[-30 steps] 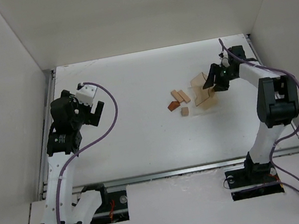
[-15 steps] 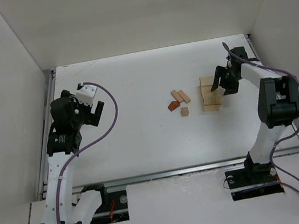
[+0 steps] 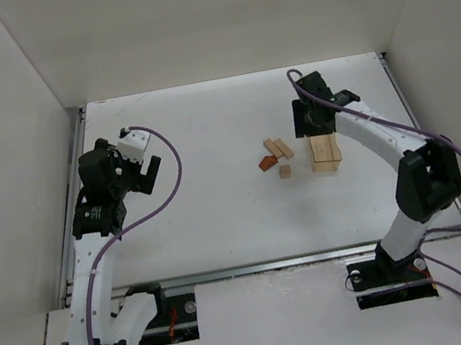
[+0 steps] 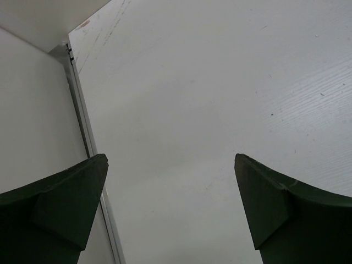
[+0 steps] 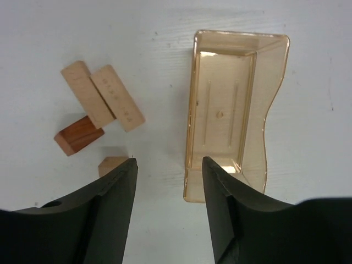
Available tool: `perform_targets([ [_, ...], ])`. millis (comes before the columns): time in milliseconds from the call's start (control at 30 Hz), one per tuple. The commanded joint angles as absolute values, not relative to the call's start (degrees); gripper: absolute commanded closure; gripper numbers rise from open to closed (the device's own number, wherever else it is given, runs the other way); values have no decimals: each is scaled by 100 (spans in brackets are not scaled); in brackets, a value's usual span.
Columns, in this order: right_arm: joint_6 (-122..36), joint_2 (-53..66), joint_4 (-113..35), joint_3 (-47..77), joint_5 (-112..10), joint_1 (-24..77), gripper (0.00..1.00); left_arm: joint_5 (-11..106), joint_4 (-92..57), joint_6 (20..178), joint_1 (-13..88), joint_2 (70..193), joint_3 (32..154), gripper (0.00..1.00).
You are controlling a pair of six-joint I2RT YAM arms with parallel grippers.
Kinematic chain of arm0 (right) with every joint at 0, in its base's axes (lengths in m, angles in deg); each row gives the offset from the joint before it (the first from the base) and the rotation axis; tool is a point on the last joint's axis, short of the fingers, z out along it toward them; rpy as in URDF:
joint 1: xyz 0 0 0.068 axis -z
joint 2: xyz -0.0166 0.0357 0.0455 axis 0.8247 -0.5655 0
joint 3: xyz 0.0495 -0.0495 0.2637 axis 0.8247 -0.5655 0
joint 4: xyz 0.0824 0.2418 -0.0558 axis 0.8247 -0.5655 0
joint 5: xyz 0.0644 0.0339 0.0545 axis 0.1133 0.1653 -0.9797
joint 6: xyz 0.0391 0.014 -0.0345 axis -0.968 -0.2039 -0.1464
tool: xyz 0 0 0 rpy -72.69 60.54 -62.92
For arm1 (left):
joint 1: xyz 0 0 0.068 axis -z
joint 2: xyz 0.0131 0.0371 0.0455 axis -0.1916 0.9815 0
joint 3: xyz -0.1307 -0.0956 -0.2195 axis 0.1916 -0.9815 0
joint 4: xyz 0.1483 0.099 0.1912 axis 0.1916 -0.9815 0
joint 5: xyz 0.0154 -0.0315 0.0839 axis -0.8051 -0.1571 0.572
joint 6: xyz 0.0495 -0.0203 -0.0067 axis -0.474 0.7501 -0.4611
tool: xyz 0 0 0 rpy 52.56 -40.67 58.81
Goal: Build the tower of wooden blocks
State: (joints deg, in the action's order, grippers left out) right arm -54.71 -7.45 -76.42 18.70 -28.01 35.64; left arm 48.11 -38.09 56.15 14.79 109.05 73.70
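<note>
The wooden blocks lie loose on the white table: two pale tan bars [image 5: 117, 98] side by side, a reddish-brown block [image 5: 78, 135] touching them, and a small tan block [image 5: 111, 164] apart. In the top view the tan bars [image 3: 278, 148], the reddish-brown block [image 3: 266, 162] and the small block [image 3: 285, 171] sit mid-table. My right gripper [image 5: 168, 162] is open and empty, hovering between the small block and the amber box; in the top view the right gripper [image 3: 310, 125] is just behind the box. My left gripper [image 4: 170, 159] is open and empty at the far left [image 3: 146, 174].
A clear amber plastic box [image 5: 231, 110] lies flat and empty, open side up, right of the blocks; it also shows in the top view [image 3: 325, 153]. A metal rail [image 4: 88, 132] and the white side wall run along the table's left edge.
The right gripper let go of the tilted amber box, which now lies flat. It first backed off to the right, then swung left, behind the box. The left arm has not moved.
</note>
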Motion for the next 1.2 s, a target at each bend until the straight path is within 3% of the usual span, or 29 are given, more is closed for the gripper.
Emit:
perform_targets([
  [0, -5756, -1068, -8073, 1975, -2367, 3702, 44, 4701, -3681, 5611, 1500, 10873, 7470, 0],
  [267, -5809, -1420, -8135, 1764, -2497, 3526, 67, 4701, -3681, 5672, 1500, 10873, 7470, 0],
  [467, -5704, -1710, -8021, 1650, -2410, 3473, 76, 4701, -3681, 5672, 1500, 10873, 7470, 0],
  [633, -5581, -1763, -8135, 1597, -1883, 3473, 98, 4701, -3681, 5672, 1500, 10873, 7470, 0],
  [800, -5581, -1877, -8320, 1649, -935, 3586, 100, 4701, -3681, 5672, 1500, 10873, 7470, 0],
  [967, -5581, -2000, -8171, 1842, -1197, 4140, 100, 4701, -3681, 5672, 1500, 10873, 7470, 0],
  [1033, -5581, -2061, -8171, 1992, -1249, 4246, 95, 4701, -3681, 5672, 1500, 10873, 7470, 0],
  [1100, -5581, -2062, -8232, 2211, -1302, 4246, 55, 4701, -3681, 5672, 1500, 10873, 7470, 0],
  [1133, -5528, -2062, -8232, 2273, -1302, 4246, 39, 4701, -3681, 5672, 1500, 10873, 7470, 0],
  [1167, -5528, -1975, -8232, 2343, -1363, 4194, 29, 4701, -3681, 5672, 1500, 10873, 7470, 0],
])
